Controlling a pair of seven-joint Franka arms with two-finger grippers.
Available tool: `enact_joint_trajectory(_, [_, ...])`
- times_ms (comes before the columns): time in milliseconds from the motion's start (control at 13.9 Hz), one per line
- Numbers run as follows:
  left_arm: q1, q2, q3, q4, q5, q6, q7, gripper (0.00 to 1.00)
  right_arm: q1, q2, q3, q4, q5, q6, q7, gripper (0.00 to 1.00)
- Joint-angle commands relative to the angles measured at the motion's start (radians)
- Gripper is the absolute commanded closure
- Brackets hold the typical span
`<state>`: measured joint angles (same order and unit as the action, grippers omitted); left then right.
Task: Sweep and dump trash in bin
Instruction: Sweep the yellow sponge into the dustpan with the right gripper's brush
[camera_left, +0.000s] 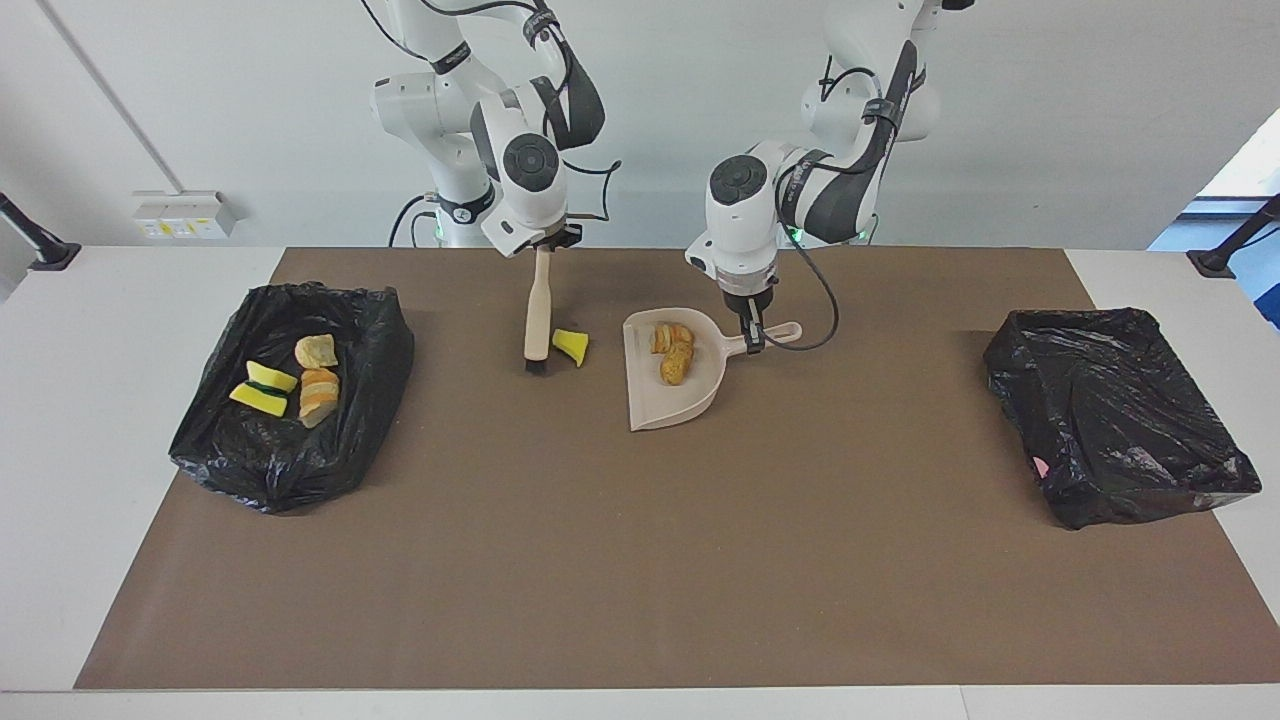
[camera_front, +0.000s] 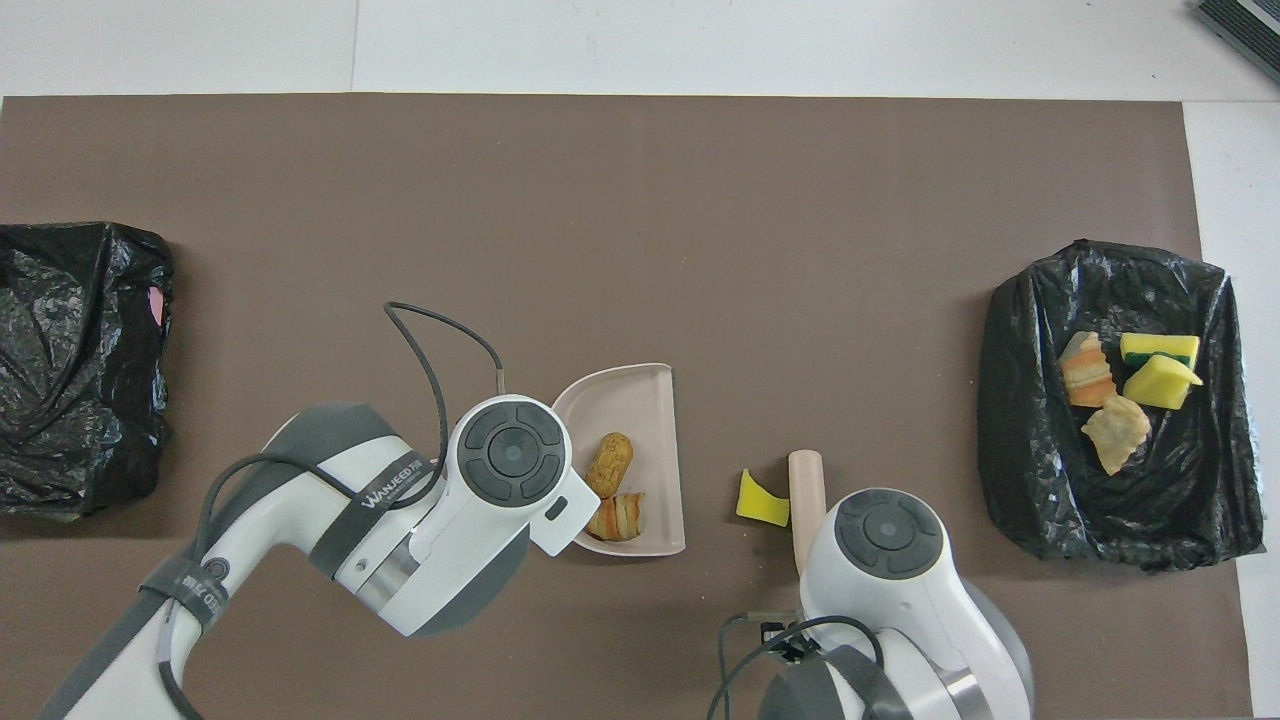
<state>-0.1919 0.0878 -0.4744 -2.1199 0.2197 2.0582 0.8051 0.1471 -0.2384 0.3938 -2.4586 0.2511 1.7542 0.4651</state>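
Observation:
My right gripper (camera_left: 544, 246) is shut on the top of the beige brush (camera_left: 538, 312), which slants low and forward with its black bristles down at the mat. A yellow trash scrap (camera_left: 572, 346) (camera_front: 762, 500) lies right beside the bristles, between the brush and the dustpan. My left gripper (camera_left: 752, 337) is shut on the handle of the beige dustpan (camera_left: 675, 403) (camera_front: 640, 398), which rests on the mat. Two orange-brown trash lumps (camera_left: 675, 355) (camera_front: 610, 465) sit in the pan. The black-lined bin (camera_left: 290, 440) (camera_front: 1040, 460) at the right arm's end holds several scraps (camera_left: 300, 380).
A second black-lined bin (camera_left: 1115, 415) (camera_front: 70, 360) stands at the left arm's end of the brown mat (camera_left: 640, 560). In the overhead view both arms cover their own grippers, and the brush's own head hides its bristles.

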Motion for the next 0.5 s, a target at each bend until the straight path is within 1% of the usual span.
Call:
enact_joint_trajectory(0, [-0.003,-0.033,0.005,-0.041,0.021,0.027,-0.001,1.00,0.028,0.027,0.004,-0.019,0.033,0.062,0.035,1.00])
enact_joint_trajectory(144, [0.000,-0.033,0.005,-0.041,0.021,0.028,-0.001,1.00,0.037,0.040,0.004,-0.017,0.077,0.096,0.037,1.00])
enact_joint_trajectory(288, [0.000,-0.031,0.005,-0.041,0.021,0.028,-0.001,1.00,0.086,0.094,0.004,-0.011,0.128,0.167,0.041,1.00])
enact_joint_trajectory(432, [0.002,-0.030,0.005,-0.041,0.020,0.030,-0.001,1.00,0.129,0.145,0.004,0.010,0.210,0.243,0.050,1.00])
